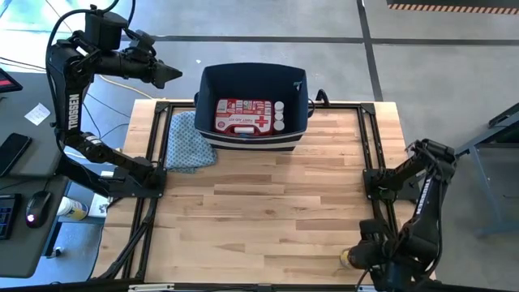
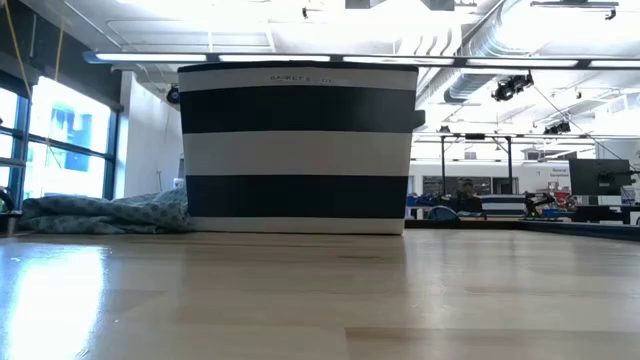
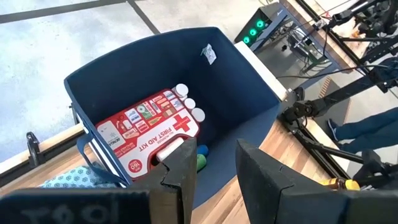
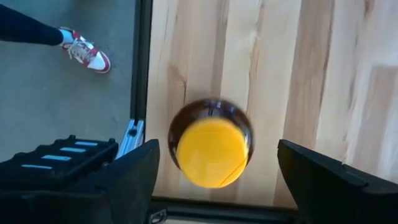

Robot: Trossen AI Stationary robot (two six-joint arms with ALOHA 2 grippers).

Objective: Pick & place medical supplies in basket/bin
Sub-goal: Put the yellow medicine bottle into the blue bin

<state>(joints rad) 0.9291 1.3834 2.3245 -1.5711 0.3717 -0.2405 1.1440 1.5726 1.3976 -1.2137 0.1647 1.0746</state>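
Note:
The navy basket [image 1: 254,77] stands at the table's far edge; the low view shows the white stripe on its wall [image 2: 300,150]. Inside lie the red first-aid kit [image 3: 149,127], small white bottles [image 3: 189,104] and blue and green cylinders [image 3: 200,160]. My left gripper [image 1: 172,75] hangs open, high above the table to the basket's left, with nothing between its fingers [image 3: 180,180]. A yellow-capped amber bottle [image 4: 211,152] stands upright on the wood near the table's near right corner [image 1: 347,258]. My right gripper [image 1: 361,255] points down over it, open wide, one finger [image 4: 134,174] on either side, clear of it.
A blue-green patterned cloth [image 1: 190,142] lies beside the basket's left wall. Black frame rails [image 1: 369,154] run along the table's sides. A person's shoe [image 4: 87,53] shows on the floor beyond the near right corner. A desk with a mouse [image 1: 32,211] stands to the left.

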